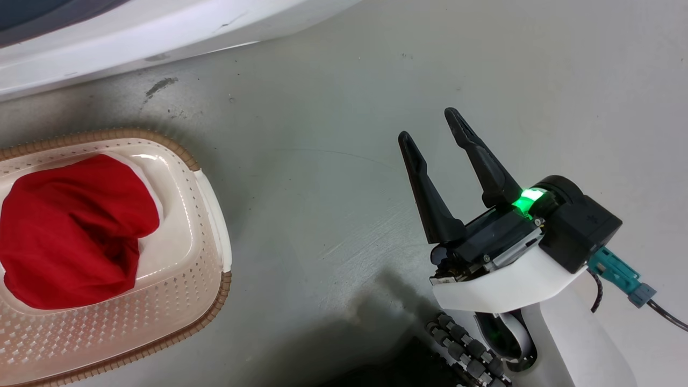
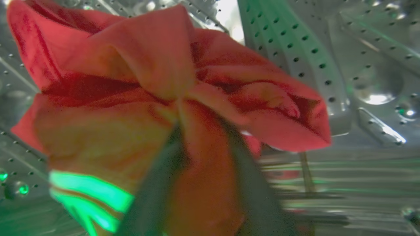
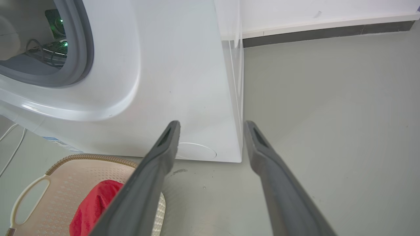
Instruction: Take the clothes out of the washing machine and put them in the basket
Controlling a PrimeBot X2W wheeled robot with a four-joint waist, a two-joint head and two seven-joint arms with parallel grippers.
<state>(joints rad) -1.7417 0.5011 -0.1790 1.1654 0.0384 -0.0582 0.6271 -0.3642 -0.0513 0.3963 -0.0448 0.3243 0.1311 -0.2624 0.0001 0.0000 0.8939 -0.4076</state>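
In the head view, the basket [image 1: 188, 269] sat at the far left on the grey floor [image 1: 322, 161], with a plain red garment [image 1: 70, 231] bunched inside it. Above it ran the white lower edge of the washing machine [image 1: 134, 32]. Further right, well apart from the basket, the right gripper [image 1: 428, 124] hung over bare floor, its two dark fingers spread wide and holding nothing (a green light glowed at its base).

In the left wrist view, a second red garment [image 2: 157, 65] covered the left and middle of the frame, hanging in crumpled folds inside the perforated steel drum [image 2: 361, 65]. The left gripper [image 2: 200, 147] was closed on it, with the fabric gathered between the two fingers. The picture was blurred, and pale stripes low on the cloth looked green.

In the right wrist view, the grey rubber seal [image 3: 82, 49] of the porthole was at the upper left of the machine's white front [image 3: 183, 65]. Below it the basket [image 3: 59, 183] stood just before the machine with the plain garment [image 3: 95, 206] in it. The right gripper [image 3: 212, 124] was parted wide, pointing at the machine's lower corner.
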